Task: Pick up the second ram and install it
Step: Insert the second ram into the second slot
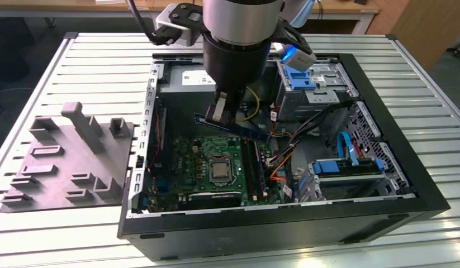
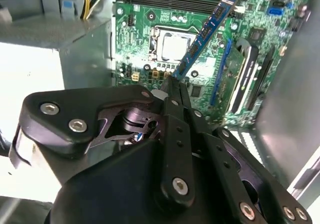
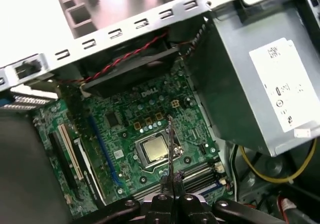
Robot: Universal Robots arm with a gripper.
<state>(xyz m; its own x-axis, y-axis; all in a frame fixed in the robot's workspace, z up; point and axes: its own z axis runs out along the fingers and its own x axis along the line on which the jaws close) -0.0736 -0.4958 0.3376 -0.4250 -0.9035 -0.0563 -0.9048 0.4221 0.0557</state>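
My gripper (image 1: 219, 114) is shut on the second ram (image 1: 238, 130), a long blue-green stick with black chips. It hangs tilted over the green motherboard (image 1: 192, 162) inside the open computer case (image 1: 289, 223). In the second wrist view the second ram (image 2: 205, 31) slants away from the gripper (image 2: 173, 83) across the board, past the silver processor socket (image 2: 175, 46). In the first wrist view the stick (image 3: 170, 144) shows edge-on, rising from the gripper (image 3: 172, 180) above the socket (image 3: 154, 149). The black memory slots (image 3: 197, 174) lie just under the fingers, apart from the stick.
The grey power-supply box (image 1: 186, 79) stands at the case's far end, with yellow wires (image 3: 280, 174) beside it. Blue drive bays (image 1: 300, 78) and orange cables (image 1: 278, 167) fill the exterior view's right side. A grey fixture plate (image 1: 66, 162) lies on the slatted table beside the case.
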